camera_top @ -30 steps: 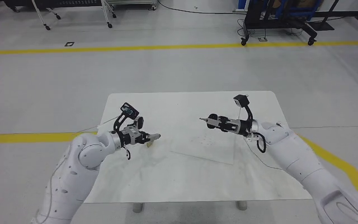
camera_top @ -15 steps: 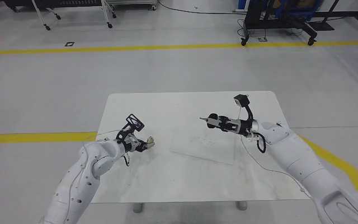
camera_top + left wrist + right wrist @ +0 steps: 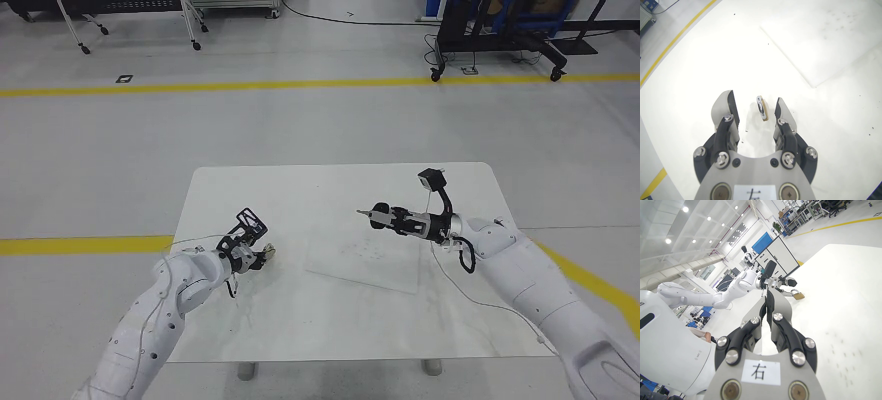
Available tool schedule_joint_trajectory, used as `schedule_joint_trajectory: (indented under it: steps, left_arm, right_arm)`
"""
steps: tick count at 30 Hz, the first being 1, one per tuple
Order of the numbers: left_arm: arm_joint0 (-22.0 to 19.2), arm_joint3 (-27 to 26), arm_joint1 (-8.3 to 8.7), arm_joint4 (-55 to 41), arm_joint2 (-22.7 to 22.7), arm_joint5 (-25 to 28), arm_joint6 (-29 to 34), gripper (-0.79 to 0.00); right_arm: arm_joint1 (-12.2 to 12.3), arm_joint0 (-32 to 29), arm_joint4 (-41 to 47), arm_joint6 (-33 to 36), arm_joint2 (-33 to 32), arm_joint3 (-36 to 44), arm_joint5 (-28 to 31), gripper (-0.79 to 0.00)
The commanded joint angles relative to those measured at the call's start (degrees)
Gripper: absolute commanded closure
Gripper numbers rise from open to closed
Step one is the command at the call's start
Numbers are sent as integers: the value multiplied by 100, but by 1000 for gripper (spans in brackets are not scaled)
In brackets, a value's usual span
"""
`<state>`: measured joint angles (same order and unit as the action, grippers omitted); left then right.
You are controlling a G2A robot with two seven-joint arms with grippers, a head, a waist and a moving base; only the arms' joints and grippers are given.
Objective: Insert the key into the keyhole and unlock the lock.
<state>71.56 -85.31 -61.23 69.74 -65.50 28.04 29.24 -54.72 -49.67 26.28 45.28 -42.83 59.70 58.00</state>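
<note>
The left gripper [image 3: 755, 96] is about half open. Its two ribbed pads [image 3: 732, 106] sit either side of a small brass padlock [image 3: 762, 108], with a gap on each side, so neither pad touches it. The left wrist view shows the padlock edge-on, resting on the white table [image 3: 696, 66].

The right wrist view gives the side-on look. There the padlock [image 3: 798, 295] sits on the tabletop with its silver shackle toward the left gripper [image 3: 791, 288], which hangs low over the table and close to it.

The right gripper [image 3: 768, 294] has its fingers pressed tight together, and in its own view they cover whatever they pinch. From above, the right gripper [image 3: 375, 213] has a thin key [image 3: 361, 212] poking out of its tips. It is held over the table and points toward the other arm's side, well apart from the padlock [image 3: 268, 257].

Between the two arms a thin clear sheet [image 3: 370, 265] lies flat on the table, one corner near the left gripper [image 3: 262, 256]. A yellow floor line [image 3: 300, 85] runs beyond the table.
</note>
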Motion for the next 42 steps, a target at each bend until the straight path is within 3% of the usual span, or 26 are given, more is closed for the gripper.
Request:
schedule_joint_trajectory:
  steps: [1,7,14,20,32,36,42]
  left_arm:
    - [0,19,-2,0,10,11,0,-360]
    - [-65,123,-25,7,108,17,42,-357]
    - [-141,215,-66,111,270,-51,-21,-256]
    - [-183,271,-82,108,305,-71,0,0]
    - [-232,345,-97,-108,261,-28,9,0]
    - [-232,397,-134,-1280,6,-135,-161,0]
    - [-365,523,-164,-3388,-369,-244,459,0]
  right_arm:
    - [0,0,0,0,0,0,0,0]
    - [0,0,0,0,0,0,0,0]
    - [0,0,0,0,0,0,0,0]
    - [0,0,0,0,0,0,0,0]
    - [0,0,0,0,0,0,0,0]
    - [0,0,0,0,0,0,0,0]
    - [0,0,0,0,0,0,0,0]
